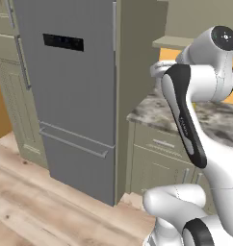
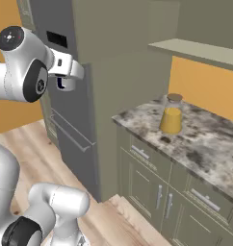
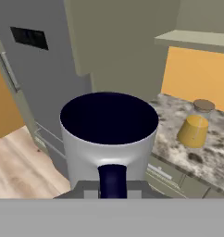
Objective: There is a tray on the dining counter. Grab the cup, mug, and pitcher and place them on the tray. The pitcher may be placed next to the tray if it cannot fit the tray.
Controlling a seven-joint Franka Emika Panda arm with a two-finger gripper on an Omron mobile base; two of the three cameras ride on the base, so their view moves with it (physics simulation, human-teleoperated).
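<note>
The light grey mug (image 3: 109, 139) with its dark inside sits close in the hand view, and my gripper (image 3: 112, 184) is shut on its dark loop handle. From the right base view, the gripper (image 2: 65, 80) hangs high in front of the grey fridge, well left of the counter. The pitcher (image 2: 171, 114), a clear carafe of orange-yellow liquid with a brown lid, stands upright on a short marble counter over drawers, and it is also at the right of the hand view (image 3: 195, 127). The tray, the cup and the dining counter are out of view.
A tall grey fridge (image 1: 75, 96) with a long bar handle stands left of the marble counter (image 2: 205, 139). Beige cabinets with drawers (image 2: 152, 178) sit below the counter, and a shelf (image 2: 200, 50) runs above it. Wooden floor (image 1: 36, 202) lies open at the left.
</note>
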